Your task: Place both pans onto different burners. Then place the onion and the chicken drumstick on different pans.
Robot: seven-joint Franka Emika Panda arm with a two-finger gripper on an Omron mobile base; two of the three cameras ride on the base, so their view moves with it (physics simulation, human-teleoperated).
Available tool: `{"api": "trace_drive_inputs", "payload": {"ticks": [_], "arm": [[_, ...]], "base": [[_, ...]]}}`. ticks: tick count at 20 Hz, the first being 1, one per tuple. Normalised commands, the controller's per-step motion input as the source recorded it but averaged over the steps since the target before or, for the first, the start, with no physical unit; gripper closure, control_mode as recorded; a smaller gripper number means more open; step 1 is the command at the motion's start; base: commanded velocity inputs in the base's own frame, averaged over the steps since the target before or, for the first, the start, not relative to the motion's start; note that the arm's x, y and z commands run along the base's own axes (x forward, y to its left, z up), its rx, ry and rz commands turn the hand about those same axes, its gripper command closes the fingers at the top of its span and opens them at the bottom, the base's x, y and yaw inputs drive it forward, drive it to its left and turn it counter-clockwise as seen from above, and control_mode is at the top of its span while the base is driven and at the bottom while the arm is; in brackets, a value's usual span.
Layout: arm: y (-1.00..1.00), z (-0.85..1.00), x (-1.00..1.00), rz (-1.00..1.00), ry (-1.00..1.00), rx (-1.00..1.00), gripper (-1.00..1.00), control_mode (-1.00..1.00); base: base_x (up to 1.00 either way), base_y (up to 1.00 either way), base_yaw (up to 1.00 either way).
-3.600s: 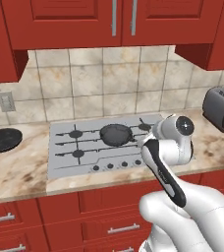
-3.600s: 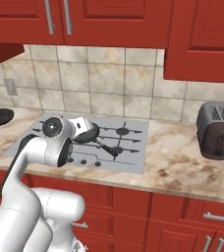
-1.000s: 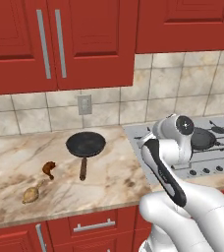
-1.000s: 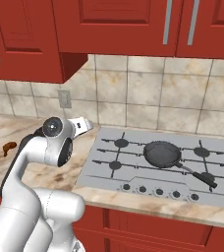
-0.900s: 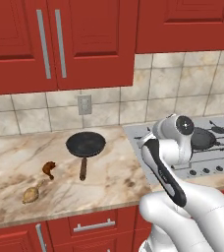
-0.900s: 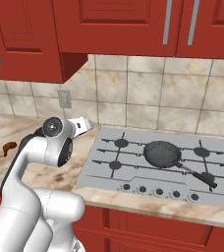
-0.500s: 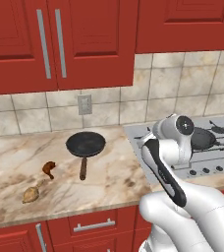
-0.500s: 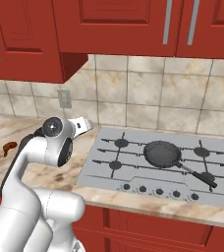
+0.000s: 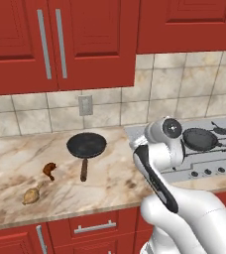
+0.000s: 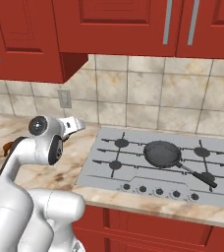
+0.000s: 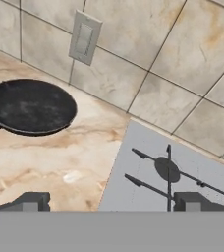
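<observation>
The jaws (image 11: pixel 109 202) stand fully open and hold nothing. The black pan (image 9: pixel 86 145) lies on the counter (image 9: pixel 16 163), at 9 o'clock from the cooktop (image 9: pixel 219 154). I would approach its wooden handle (image 9: pixel 84 170) from above and grip it squarely.

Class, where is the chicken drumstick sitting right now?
In the left base view, the chicken drumstick lies on the marble counter, left of the wooden-handled pan and just up-right of the onion.
</observation>
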Motion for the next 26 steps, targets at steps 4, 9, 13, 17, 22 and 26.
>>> {"api": "trace_drive_inputs", "payload": {"ticks": [4, 9, 13, 17, 22, 26], "arm": [[0.54, 0.0, -0.14, -0.23, 0.01, 0.0, -1.0, -1.0], [0.42, 0.0, -0.04, -0.29, 0.0, 0.08, -1.0, -1.0], [0.31, 0.02, 0.0, -0.29, 0.03, 0.17, -1.0, -1.0], [0.26, 0.04, 0.0, -0.27, 0.08, 0.24, -1.0, -1.0], [0.19, 0.06, 0.0, -0.21, 0.16, 0.25, -1.0, -1.0], [0.08, 0.04, -0.06, -0.12, 0.16, 0.23, -1.0, -1.0]], "base": [[0.0, 0.0, 0.0], [0.0, 0.0, 0.0], [0.0, 0.0, 0.0], [0.0, 0.0, 0.0], [0.0, 0.0, 0.0], [0.0, 0.0, 0.0]]}}
